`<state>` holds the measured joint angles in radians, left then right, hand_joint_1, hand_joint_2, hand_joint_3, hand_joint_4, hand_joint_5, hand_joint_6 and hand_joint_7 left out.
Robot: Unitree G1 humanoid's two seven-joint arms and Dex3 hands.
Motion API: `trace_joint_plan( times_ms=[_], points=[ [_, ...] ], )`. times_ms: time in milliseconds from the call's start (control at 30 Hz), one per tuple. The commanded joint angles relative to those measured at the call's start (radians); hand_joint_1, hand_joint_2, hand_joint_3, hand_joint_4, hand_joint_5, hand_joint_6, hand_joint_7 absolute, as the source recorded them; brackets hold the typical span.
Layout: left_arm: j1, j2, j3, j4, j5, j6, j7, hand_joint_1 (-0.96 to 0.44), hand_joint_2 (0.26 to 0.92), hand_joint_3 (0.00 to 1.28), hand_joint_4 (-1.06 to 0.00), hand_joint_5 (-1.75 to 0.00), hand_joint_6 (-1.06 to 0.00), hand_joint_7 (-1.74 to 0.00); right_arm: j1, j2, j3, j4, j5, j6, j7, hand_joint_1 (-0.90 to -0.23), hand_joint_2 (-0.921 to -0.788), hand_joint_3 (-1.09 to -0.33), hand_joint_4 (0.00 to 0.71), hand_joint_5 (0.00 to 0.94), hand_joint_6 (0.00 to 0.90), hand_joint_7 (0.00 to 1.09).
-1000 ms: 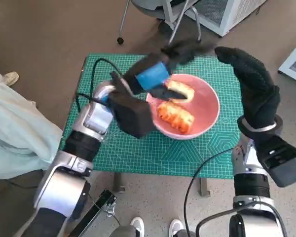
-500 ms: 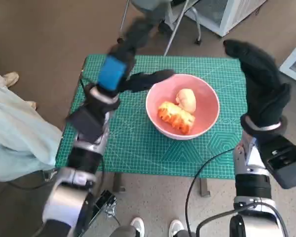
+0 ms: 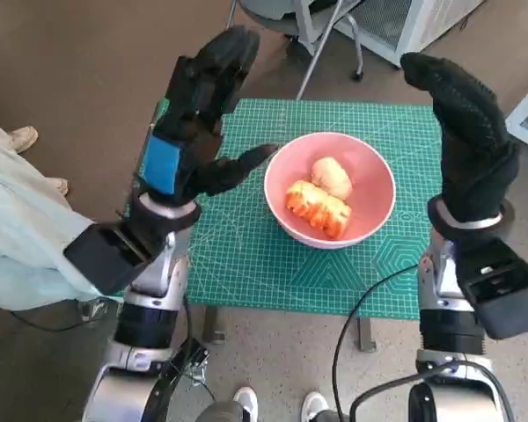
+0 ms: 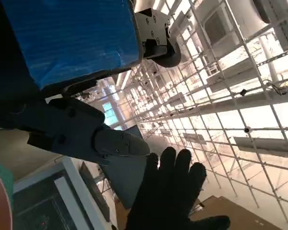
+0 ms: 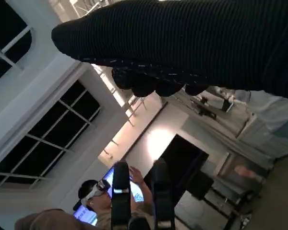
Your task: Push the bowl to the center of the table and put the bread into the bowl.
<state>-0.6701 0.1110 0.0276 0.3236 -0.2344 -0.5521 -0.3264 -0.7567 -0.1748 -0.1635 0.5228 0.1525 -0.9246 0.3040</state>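
A pink bowl (image 3: 330, 189) is sitting near the middle of the table (image 3: 246, 255), on the green cutting mat that is covering the tabletop. Two pieces of bread are lying inside it: a pale round bread roll (image 3: 333, 178) toward the far side and an orange-glazed, ridged bread (image 3: 317, 208) toward the near side, the two touching each other.

The left hand (image 3: 194, 114) is hanging raised above the table's left edge, released and holding nothing, its fingers pointing up and away and its thumb reaching toward the bowl's left rim without touching it. Blue tape is showing on its back. In the left wrist view the taped back (image 4: 67, 40) is filling the upper part, with a ceiling grid of lights behind it and the gloved right hand (image 4: 170, 191) showing with fingers spread.

The right hand (image 3: 466, 132) is standing upright over the table's right edge, just beside the bowl, empty, fingers extended. In the right wrist view the glove (image 5: 182, 43) is forming a dark band, and a person (image 5: 98, 199) wearing a headset is showing far off.

A pair of white shoes (image 3: 277, 404) is showing on the floor below the table.
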Motion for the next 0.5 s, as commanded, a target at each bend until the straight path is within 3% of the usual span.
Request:
trace_joint_plan(
  times_ms=[33,500],
  points=[
    [0.02,0.007,0.011,-0.031,0.011,0.0,-0.005,-0.35,0.921,0.14,-0.22,-0.01,0.0,-0.66,0.004,-0.004,0.009,0.004,-0.011,0.008,-0.014,-0.496,-0.921,-0.72,0.335,0.0,0.031,0.77],
    [0.028,0.0,0.019,-0.036,-0.01,0.005,-0.027,-0.37,0.921,0.13,-0.22,0.0,0.0,-0.66,-0.015,-0.022,0.03,0.0,0.007,0.016,0.006,-0.509,-0.921,-0.718,0.315,0.0,0.015,0.75]
  ],
)
